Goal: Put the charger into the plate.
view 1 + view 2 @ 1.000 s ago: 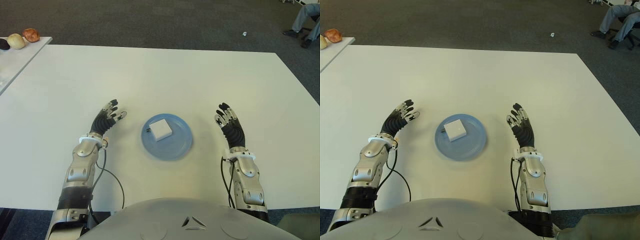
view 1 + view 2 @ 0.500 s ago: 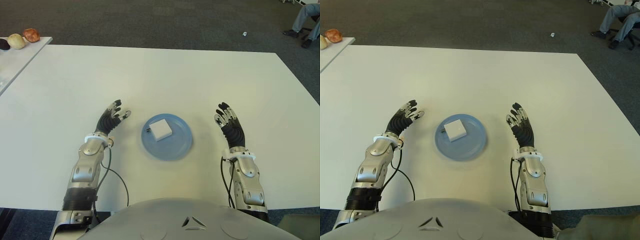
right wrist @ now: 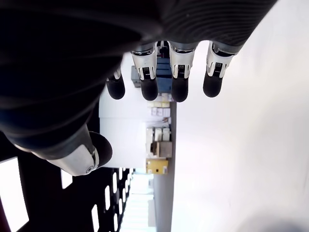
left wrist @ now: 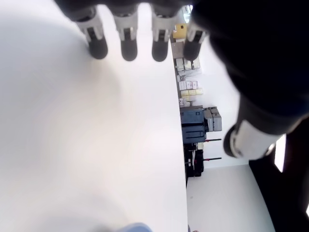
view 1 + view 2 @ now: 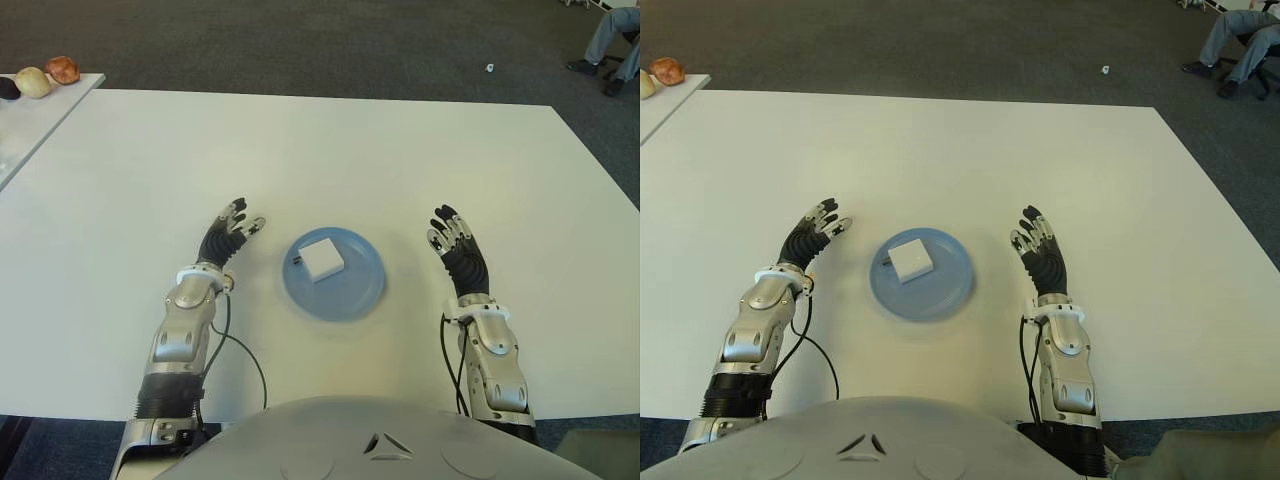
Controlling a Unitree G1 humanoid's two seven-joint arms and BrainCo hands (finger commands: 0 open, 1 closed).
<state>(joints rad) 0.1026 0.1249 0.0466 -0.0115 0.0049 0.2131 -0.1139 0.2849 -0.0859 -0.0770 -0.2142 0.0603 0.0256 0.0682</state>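
White table [image 5: 330,140] on dark grey carpet [image 5: 300,45]

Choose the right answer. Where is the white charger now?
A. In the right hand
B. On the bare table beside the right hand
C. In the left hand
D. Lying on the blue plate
D: the charger lies on the plate, between the open, empty left hand and right hand.

Bright, even light; soft shadows
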